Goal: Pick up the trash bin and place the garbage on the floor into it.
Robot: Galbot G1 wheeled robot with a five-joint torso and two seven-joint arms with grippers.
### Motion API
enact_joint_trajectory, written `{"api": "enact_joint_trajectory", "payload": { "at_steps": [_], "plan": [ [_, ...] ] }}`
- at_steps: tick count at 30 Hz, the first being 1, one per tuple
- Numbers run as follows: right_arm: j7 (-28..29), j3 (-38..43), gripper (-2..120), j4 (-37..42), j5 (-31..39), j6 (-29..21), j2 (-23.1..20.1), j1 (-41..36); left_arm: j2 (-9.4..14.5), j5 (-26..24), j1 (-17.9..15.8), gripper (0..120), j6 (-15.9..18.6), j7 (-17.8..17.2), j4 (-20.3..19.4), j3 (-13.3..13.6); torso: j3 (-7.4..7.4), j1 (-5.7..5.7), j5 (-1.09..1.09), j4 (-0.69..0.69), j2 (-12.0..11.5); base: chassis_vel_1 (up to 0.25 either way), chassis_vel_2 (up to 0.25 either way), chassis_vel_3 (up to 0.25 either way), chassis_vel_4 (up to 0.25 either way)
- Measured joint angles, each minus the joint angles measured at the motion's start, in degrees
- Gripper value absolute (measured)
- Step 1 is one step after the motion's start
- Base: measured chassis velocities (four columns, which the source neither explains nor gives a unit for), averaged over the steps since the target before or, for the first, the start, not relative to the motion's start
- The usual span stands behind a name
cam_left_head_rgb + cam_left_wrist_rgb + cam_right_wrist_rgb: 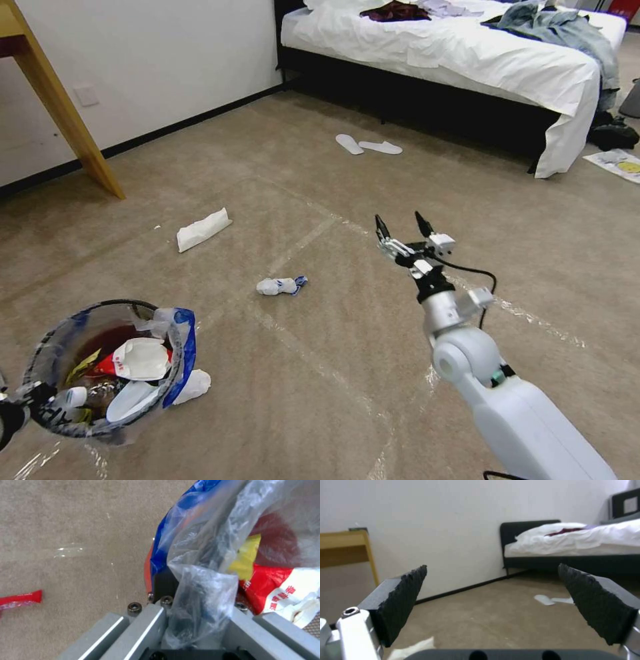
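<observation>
At about eight o'clock in the head view, the left pincer (13, 407) is clamped on the rim of the trash bin (100, 367), its fingers pinching rim and bag liner together, as the left wrist view confirms; the hold appears meant to carry the bin low over the carpet beside the litter. The bin already contains a red-and-white wrapper (137, 360), a yellow scrap (81, 368) and a clear bottle (90, 395). A white tissue (192, 387) lies on the floor against the bin's side. Toward nine o'clock lies a folded tissue (203, 229); near centre, a crumpled tissue with a blue edge (280, 286). At three o'clock the right pincer (403, 230) hovers empty, jaws spread wide, judged ready to collect.
</observation>
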Motion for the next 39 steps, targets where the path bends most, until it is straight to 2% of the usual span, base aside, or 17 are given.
{"api": "enact_joint_trajectory", "payload": {
  "at_steps": [3,6,8,12,14,22,39],
  "plan": [
    [-1.36,4.77,100,1.52,-1.61,0.74,0.64,-5.81,-1.58,0.84,1.57,0,0.67,1.79,-0.71,-1.87,0.01,0.0,0.0,0.0,0.0,0.0,0.0,0.0,0.0],
    [-1.9,6.68,100,1.8,-2.45,1.29,0.85,-7.73,-2.18,1.18,2.31,0,0.91,2.54,-0.96,-2.58,0.0,0.0,0.01,-0.01,0.0,0.0,0.0,0.0,0.0],
    [-3.02,10.53,100,2.78,-4.48,2.71,1.64,-12.29,-3.28,1.93,3.4,0,1.18,4.14,-1.8,-3.18,0.0,0.0,0.0,0.0,0.0,0.0,0.0,0.0,0.0],
    [-3.49,11.96,100,2.88,-5.73,4.06,3.01,-14.22,-3.58,2.13,2.96,0,1.1,4.09,-2.27,-2.33,0.01,0.0,0.01,0.0,0.0,0.0,0.0,0.0,0.0],
    [-4.01,12.64,100,2.73,-6.69,5.17,4.4,-15.45,-3.58,2.2,2.15,0,0.72,3.43,-2.94,-0.94,0.01,0.0,0.0,-0.01,0.0,0.0,0.0,0.0,0.0],
    [-4.35,12.71,100,2.79,-8.59,6.41,6.39,-16.59,-3.92,1.75,1.29,0,0.21,2.78,-3.53,0.66,0.01,0.0,0.0,0.0,0.0,-0.005,0.006,0.005,-0.003],
    [-5.16,12.29,100,2.4,-8.87,7.4,6.59,-16.7,-4.79,2.09,0.87,0,0.05,2.49,-4.04,1.7,0.02,0.02,-0.01,0.0,0.0,-0.121,0.118,0.114,-0.12]
  ]
}}
